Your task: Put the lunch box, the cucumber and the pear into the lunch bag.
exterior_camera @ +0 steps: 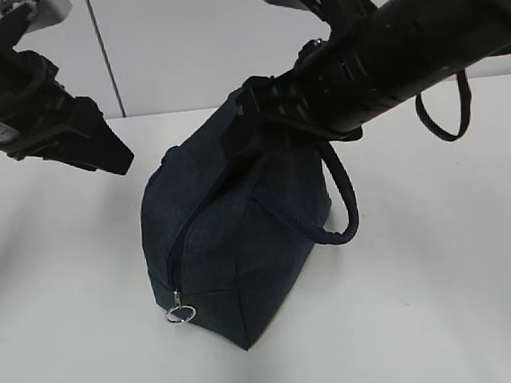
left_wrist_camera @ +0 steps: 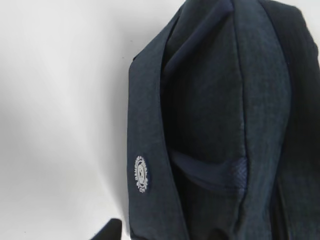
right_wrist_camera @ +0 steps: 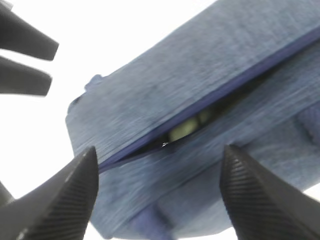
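Observation:
The dark navy lunch bag (exterior_camera: 234, 248) stands in the middle of the white table, its silver ring pull (exterior_camera: 180, 314) at the near bottom end and its looped handle (exterior_camera: 343, 210) hanging to the right. My right gripper (right_wrist_camera: 157, 190) is open and empty just above the bag's top slit (right_wrist_camera: 215, 107). Through the slit shows a pale yellow-green thing (right_wrist_camera: 182, 129); I cannot tell which item it is. No lunch box, cucumber or pear shows outside the bag. My left gripper (exterior_camera: 112, 155) hovers up left of the bag, jaws apart and empty; one fingertip (left_wrist_camera: 112, 231) shows.
The white table (exterior_camera: 61, 337) surrounds the bag, with a pale wall behind. The right arm (exterior_camera: 422, 40) reaches in from the upper right across the bag's top. A round white logo patch (left_wrist_camera: 142, 173) sits on the bag's side.

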`<state>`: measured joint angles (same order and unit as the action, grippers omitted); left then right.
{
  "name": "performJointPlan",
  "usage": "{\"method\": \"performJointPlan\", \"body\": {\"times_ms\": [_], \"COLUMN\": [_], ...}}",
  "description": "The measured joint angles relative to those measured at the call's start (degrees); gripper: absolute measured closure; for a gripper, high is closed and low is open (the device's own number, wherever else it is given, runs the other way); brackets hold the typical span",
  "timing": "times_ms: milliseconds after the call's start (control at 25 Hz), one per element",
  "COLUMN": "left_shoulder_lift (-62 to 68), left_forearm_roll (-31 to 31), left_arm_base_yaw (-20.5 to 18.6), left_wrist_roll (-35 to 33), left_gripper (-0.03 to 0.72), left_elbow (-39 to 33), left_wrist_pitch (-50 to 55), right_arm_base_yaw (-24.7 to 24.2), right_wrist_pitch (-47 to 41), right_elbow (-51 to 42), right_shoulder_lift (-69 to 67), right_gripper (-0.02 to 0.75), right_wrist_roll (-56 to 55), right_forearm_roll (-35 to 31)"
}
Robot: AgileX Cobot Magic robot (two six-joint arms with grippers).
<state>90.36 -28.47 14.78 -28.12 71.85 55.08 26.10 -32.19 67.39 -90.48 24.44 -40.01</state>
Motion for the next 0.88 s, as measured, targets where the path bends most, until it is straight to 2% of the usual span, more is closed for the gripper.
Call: {"method": "performJointPlan", "body": {"times_ms": [160, 240, 320, 440, 520, 560, 640, 720, 880], "left_shoulder_lift": [-5.74, -8.95, -12.04, -15.68, -17.99, -19.19, -21.26, -23.11, -24.34], "left_forearm_roll": [0.02, 0.02, -0.51, -1.83, -3.46, -4.62, -7.24, -10.29, -13.09], "left_arm_base_yaw": [0.00, 0.00, 0.00, 0.00, 0.00, 0.00, 0.00, 0.00, 0.00], "left_wrist_roll": [0.07, -0.92, -2.96, -5.61, -7.94, -9.50, -13.21, -16.84, -20.01], "left_gripper": [0.370, 0.370, 0.370, 0.370, 0.370, 0.370, 0.370, 0.370, 0.370], "left_elbow": [-5.24, -9.37, -13.23, -19.01, -22.99, -24.92, -28.14, -31.07, -34.29], "left_wrist_pitch": [-5.34, -8.54, -11.59, -16.99, -20.57, -22.18, -24.98, -27.29, -29.30], "right_arm_base_yaw": [0.00, 0.00, 0.00, 0.31, 1.64, 2.51, 4.52, 6.60, 8.88], "right_wrist_pitch": [-0.45, 0.60, 2.05, 3.57, 4.45, 5.00, 5.95, 6.12, 6.40], "right_elbow": [-3.71, -6.79, -11.19, -19.58, -24.71, -27.01, -30.47, -32.35, -33.09], "right_shoulder_lift": [5.08, 7.99, 10.74, 14.91, 16.75, 17.28, 17.93, 17.93, 17.82], "right_gripper": [0.158, 0.166, 0.187, 0.211, 0.215, 0.218, 0.220, 0.232, 0.291], "right_wrist_roll": [3.88, 9.32, 19.70, 44.75, 58.62, 63.71, 70.85, 75.32, 78.33], "right_forearm_roll": [-0.81, -4.24, -13.45, -38.03, -51.98, -56.12, -59.89, -61.01, -61.73]}}
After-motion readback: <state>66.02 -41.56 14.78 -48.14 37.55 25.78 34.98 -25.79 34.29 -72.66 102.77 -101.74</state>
